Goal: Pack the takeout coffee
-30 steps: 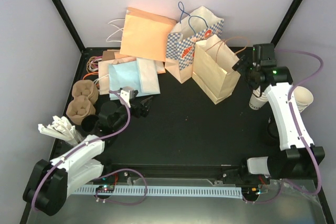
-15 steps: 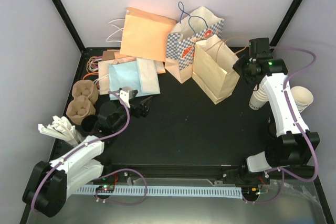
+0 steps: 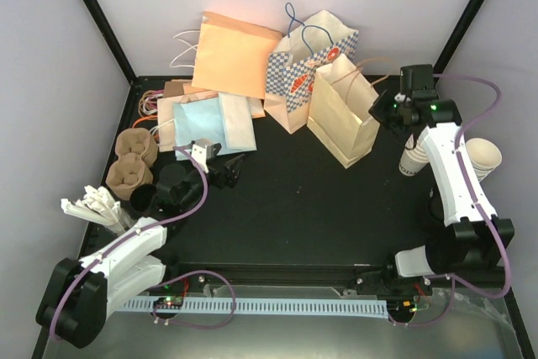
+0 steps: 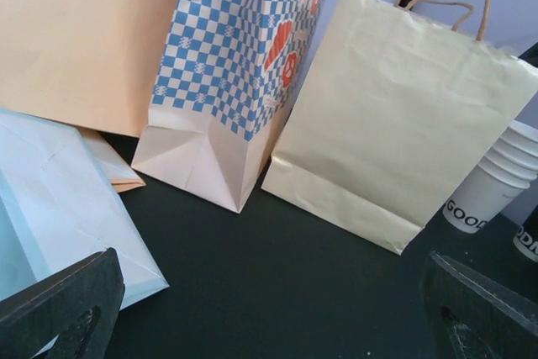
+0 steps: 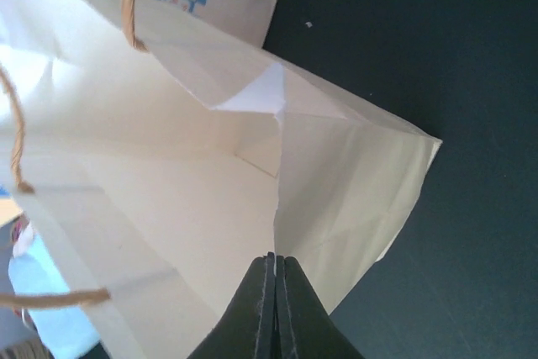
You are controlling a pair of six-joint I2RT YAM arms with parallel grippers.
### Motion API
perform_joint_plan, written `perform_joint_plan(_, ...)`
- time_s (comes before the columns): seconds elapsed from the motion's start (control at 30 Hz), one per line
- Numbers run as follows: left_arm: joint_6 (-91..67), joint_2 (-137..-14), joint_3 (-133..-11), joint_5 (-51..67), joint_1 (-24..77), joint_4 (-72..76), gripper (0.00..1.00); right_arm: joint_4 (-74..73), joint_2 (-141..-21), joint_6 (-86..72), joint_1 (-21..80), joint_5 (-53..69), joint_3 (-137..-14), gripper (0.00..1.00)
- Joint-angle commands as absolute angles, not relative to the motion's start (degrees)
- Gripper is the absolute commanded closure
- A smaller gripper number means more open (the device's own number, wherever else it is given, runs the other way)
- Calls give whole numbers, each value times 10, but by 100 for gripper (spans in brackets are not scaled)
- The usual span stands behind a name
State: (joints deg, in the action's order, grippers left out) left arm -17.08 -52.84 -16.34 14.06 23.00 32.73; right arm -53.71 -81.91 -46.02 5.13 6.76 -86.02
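R gripper (image 5: 275, 256) is clenched on the near rim of the cream bag (image 5: 168, 208), mouth gaping ahead of it. Risk: paper's thin, so a hard tug rips the rim or tips the bag onto the checkered bag (image 4: 239, 65) touching it. The twine handle (image 5: 128, 6) left of the jaws could also snag.

L gripper (image 4: 271, 292) is wide open, holding nothing. Takeout coffee (image 3: 175, 181) is prob. the dark lidded round just behind it, can't confirm.

Count: 3 upright bags incl. the orange bag (image 4: 76, 31), and 2 lidless-cup stacks (image 3: 412, 161) behind the R gripper.
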Motion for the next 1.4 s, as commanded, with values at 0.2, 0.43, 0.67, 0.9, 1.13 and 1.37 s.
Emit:
perform_joint_plan(0.2, -164, -551, -161, 184, 236, 374, 1, -411, -652, -310, 56, 191, -718, 99)
perform_joint_plan(0.43, -164, -564, -163, 182, 237, 378, 1, -422, -600, -269, 77, 220, -639, 98)
perform_joint_plan(0.67, -163, -571, -165, 177, 237, 376, 1, -467, -568, -261, 154, 180, -588, 98)
perform_joint_plan(0.9, -163, -578, -168, 173, 237, 376, 1, -498, -553, -305, 274, 121, -565, 98)
perform_joint_plan(1.13, -162, -575, -167, 169, 237, 373, 1, -530, -536, -320, 315, 63, -558, 98)
perform_joint_plan(1.37, -161, -572, -166, 165, 237, 372, 1, -531, -486, -381, 367, 43, -491, 99)
